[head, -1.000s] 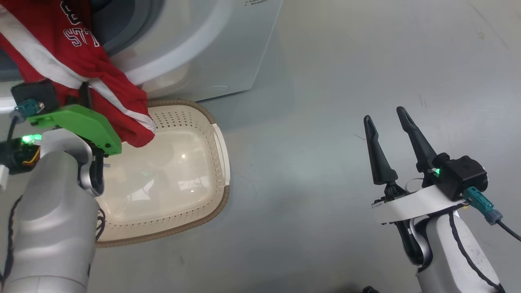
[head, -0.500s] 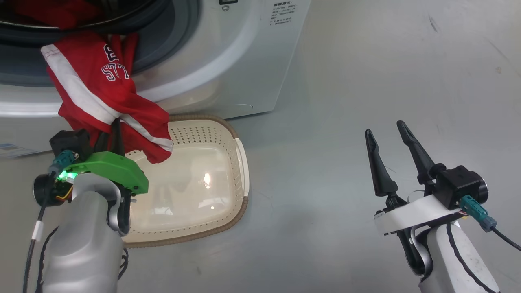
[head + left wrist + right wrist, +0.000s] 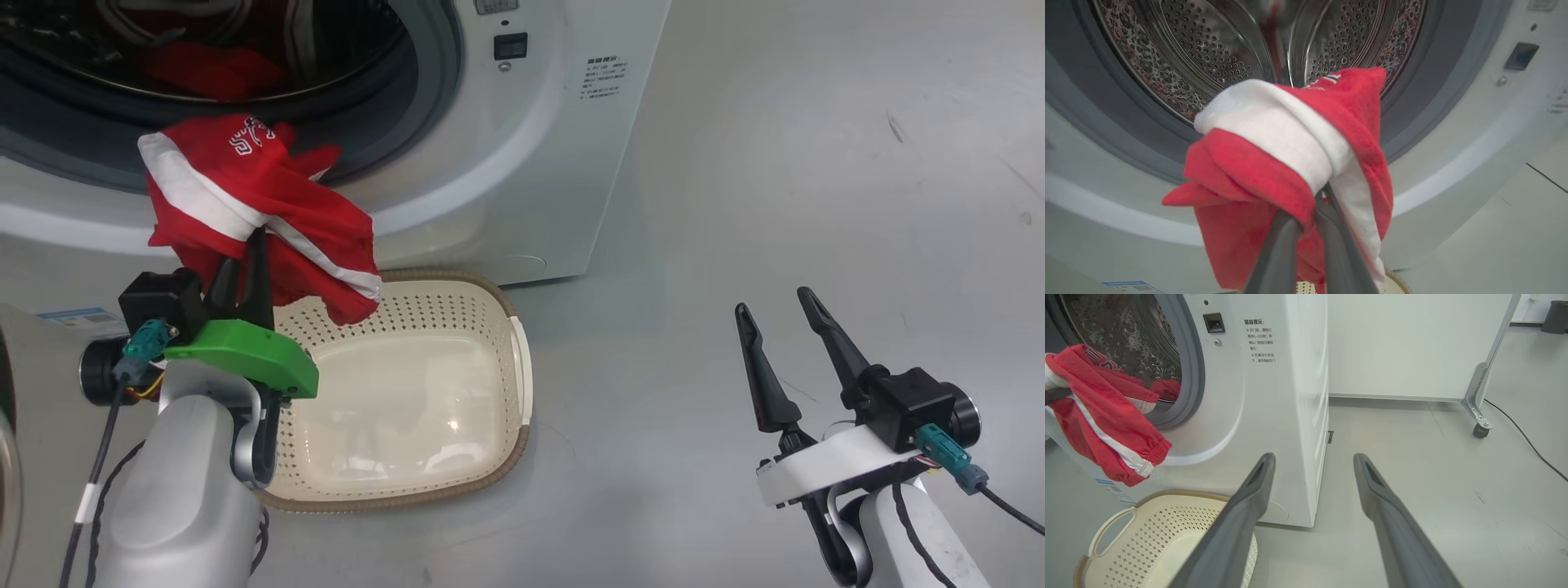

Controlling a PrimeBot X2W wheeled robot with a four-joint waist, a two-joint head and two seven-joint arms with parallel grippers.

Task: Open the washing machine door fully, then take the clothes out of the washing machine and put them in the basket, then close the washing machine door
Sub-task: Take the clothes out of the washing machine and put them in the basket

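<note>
left gripper (image 3: 1318, 194): i see its fingers pressed together, clamped on a red garment (image 3: 245, 188) at the white stripe.
garment: hangs off those fingers in front of the washer's (image 3: 555, 163) open mouth, with its lower end above the basket's (image 3: 490, 302) far left corner.
drum (image 3: 1208, 53): more red cloth (image 3: 212, 69) lies inside.
basket: on the floor (image 3: 735, 204), just in front of the washer.
right gripper (image 3: 772, 300): fingers wide apart, gripping nothing, over the floor well to the right of the basket.
</note>
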